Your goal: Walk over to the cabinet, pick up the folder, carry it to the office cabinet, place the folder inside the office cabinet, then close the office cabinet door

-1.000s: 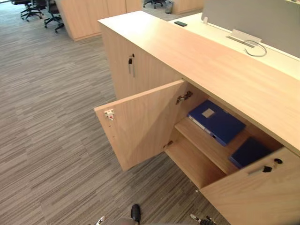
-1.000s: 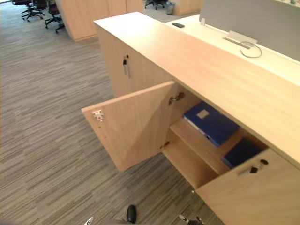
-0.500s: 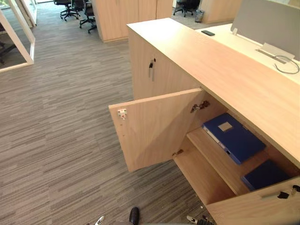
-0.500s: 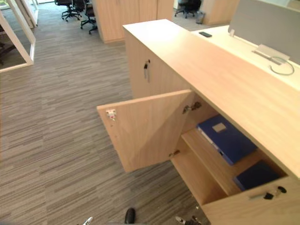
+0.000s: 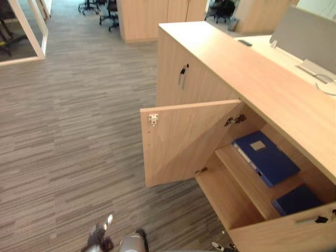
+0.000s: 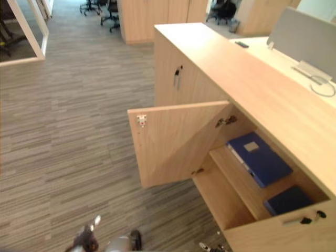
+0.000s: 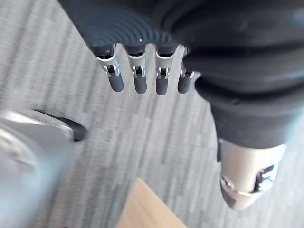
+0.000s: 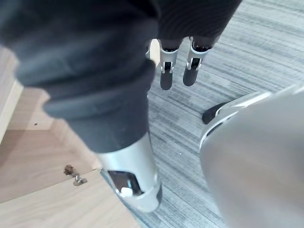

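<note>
A blue folder (image 5: 265, 157) is shelved inside the open cabinet (image 5: 247, 73); the left hand (image 7: 140, 78) and right hand (image 8: 166, 76) are held slack, empty.

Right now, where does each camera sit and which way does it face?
Left eye: on the head, looking down at the open cabinet, a blue folder inside.
Right eye: beside it, same scene; both show the door.
Left wrist: along the left robot hand, fingers straight, down at carpet.
Right wrist: along the right robot hand, fingers straight, at carpet and cabinet.
</note>
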### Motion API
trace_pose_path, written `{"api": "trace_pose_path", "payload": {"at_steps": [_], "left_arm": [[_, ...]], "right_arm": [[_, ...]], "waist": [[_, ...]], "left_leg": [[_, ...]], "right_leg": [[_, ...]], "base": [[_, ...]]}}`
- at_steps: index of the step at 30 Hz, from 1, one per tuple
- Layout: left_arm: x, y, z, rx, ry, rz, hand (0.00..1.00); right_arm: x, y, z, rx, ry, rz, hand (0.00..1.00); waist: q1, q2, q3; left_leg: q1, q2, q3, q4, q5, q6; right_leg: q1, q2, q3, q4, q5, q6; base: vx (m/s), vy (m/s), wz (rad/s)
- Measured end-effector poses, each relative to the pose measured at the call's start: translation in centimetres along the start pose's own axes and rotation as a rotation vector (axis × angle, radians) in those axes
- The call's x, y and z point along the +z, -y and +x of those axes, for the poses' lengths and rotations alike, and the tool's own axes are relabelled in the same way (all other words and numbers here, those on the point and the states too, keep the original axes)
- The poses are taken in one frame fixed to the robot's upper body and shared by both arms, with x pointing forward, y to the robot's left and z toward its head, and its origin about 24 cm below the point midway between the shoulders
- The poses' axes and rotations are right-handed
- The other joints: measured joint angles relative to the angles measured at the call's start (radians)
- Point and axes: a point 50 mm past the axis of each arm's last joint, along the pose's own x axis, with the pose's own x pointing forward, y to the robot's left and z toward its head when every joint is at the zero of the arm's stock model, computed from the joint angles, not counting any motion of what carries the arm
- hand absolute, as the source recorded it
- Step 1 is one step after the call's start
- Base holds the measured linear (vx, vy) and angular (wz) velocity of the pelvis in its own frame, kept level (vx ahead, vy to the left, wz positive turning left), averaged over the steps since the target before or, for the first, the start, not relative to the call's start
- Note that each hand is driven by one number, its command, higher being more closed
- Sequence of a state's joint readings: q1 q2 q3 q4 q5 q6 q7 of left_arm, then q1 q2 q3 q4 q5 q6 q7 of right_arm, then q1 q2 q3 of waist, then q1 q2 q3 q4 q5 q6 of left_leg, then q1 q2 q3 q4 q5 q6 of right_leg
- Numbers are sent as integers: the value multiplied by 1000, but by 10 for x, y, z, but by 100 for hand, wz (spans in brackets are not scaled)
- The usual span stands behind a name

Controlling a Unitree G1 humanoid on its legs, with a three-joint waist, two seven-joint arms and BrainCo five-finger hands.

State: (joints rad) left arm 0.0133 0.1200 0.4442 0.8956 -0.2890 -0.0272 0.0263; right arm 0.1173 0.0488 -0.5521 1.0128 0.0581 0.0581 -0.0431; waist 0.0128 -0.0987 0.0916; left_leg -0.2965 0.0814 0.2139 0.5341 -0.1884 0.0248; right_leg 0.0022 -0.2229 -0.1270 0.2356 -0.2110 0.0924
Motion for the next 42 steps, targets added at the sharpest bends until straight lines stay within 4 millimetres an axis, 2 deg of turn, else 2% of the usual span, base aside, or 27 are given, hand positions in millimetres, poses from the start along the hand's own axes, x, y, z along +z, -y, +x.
{"api": "trace_pose_path", "payload": {"at_steps": [1, 2, 3, 5, 6, 9, 13, 14, 18, 19, 20, 23, 26, 32, 36, 39, 41, 42], "left_arm": [[16, -2, 3, -7, 47, 5, 0], [40, -7, 8, -4, 105, 24, 0], [76, -10, 13, -6, 190, 81, 0], [104, -7, 15, -13, 257, 128, 0], [134, -6, 15, -9, 328, 163, 0], [193, 6, 10, 9, 467, 275, 0], [228, 37, 6, 24, 547, 429, 0], [232, 45, 6, 24, 556, 467, 0], [236, 63, 8, 42, 555, 612, 0], [236, 63, 9, 82, 546, 647, 0], [237, 54, 10, 123, 524, 719, 0], [243, 67, 8, 112, 554, 832, 0], [246, 45, 11, 216, 489, 881, 0], [249, 27, 11, 298, 440, 1057, 0], [250, 26, 10, 333, 445, 1226, 0], [248, 38, 9, 313, 487, 1349, 0], [236, 49, 5, 243, 568, 1406, 0], [222, 61, 0, 164, 633, 1431, 0]], "right_arm": [[1, 7, 0, -23, 1, 33, 0], [-3, 16, 0, -52, -13, 85, 0], [-19, 25, -3, -78, -63, 115, 0], [-27, 34, -5, -108, -89, 142, 0], [-31, 37, -6, -117, -107, 155, 0], [-38, 39, -8, -114, -128, 155, 0], [-42, 40, -8, -114, -144, 153, 0], [-43, 40, -8, -114, -148, 154, 0], [-47, 45, -9, -125, -161, 180, 0], [-47, 47, -9, -132, -161, 179, 0], [-47, 52, -9, -143, -161, 179, 0], [-45, 60, -10, -163, -154, 185, 0], [-49, 73, -14, -195, -146, 188, 0], [-69, 88, -24, -240, -193, 199, 0], [-81, 92, -28, -254, -236, 196, 0], [-85, 92, -30, -261, -251, 207, 0], [-87, 91, -31, -260, -261, 208, 0], [-89, 89, -31, -257, -271, 203, 0]], "waist": [[4, 60, -3], [-6, 91, -8], [-20, 57, -32], [-24, 63, -40], [-25, 64, -45], [-45, 76, -53], [-68, 80, -68], [-80, 80, -69], [-96, 79, -73], [-109, 81, -72], [-128, 87, -68], [-138, 85, -62], [-143, 84, -58], [-153, 78, -61], [-153, 62, -67], [-138, 52, -71], [-127, 48, -72], [-110, 45, -70]], "left_leg": [[-2, 78, -60, 83, -27, -43], [20, 103, -103, 54, -89, -122], [68, 57, -70, -39, -53, -105], [84, 36, -47, -81, -37, -97], [99, 22, -18, -114, -21, -86], [150, 11, 25, -200, 21, -79], [220, 3, 58, -287, 65, -83], [233, 3, 70, -309, 78, -87], [268, 3, 74, -365, 102, -100], [280, 3, 76, -381, 108, -104], [299, 2, 79, -403, 114, -106], [343, -9, 94, -459, 124, -123], [393, -24, 120, -524, 139, -131], [452, -32, 168, -583, 158, -128], [473, -35, 170, -586, 152, -123], [474, -47, 166, -585, 147, -117], [471, -55, 155, -580, 143, -110], [469, -60, 148, -571, 137, -101]], "right_leg": [[-5, 48, 12, -1, 11, 14], [0, 74, 42, -2, 21, 38], [-4, 41, 79, -35, 60, 39], [-11, 22, 102, -60, 89, 45], [-13, 8, 127, -81, 109, 52], [-18, 4, 158, -115, 160, 46], [-19, 16, 194, -138, 189, 36], [-23, 18, 207, -146, 192, 36], [-58, 37, 276, -163, 196, 36], [-59, 41, 288, -168, 198, 36], [-59, 47, 300, -177, 203, 34], [-68, 60, 353, -193, 213, 24], [-85, 75, 410, -201, 225, 5], [-74, 84, 438, -202, 231, 13], [-54, 82, 434, -202, 235, 20], [-51, 69, 417, -198, 235, 19], [-48, 55, 383, -190, 235, 20], [-47, 49, 365, -179, 235, 20]], "base": [[-19, 217, -56], [18, 251, -64], [43, 227, -35], [13, 123, -28], [24, 121, -50], [29, 66, -40], [12, 15, -38], [-16, -22, -38], [-29, -46, -63], [-57, -65, -60], [-71, -42, -54], [-75, -2, -62], [-58, 29, -64], [-9, 44, -20], [-11, 24, -2], [-38, 39, 6], [-33, 39, 19], [-14, 49, 24]]}}
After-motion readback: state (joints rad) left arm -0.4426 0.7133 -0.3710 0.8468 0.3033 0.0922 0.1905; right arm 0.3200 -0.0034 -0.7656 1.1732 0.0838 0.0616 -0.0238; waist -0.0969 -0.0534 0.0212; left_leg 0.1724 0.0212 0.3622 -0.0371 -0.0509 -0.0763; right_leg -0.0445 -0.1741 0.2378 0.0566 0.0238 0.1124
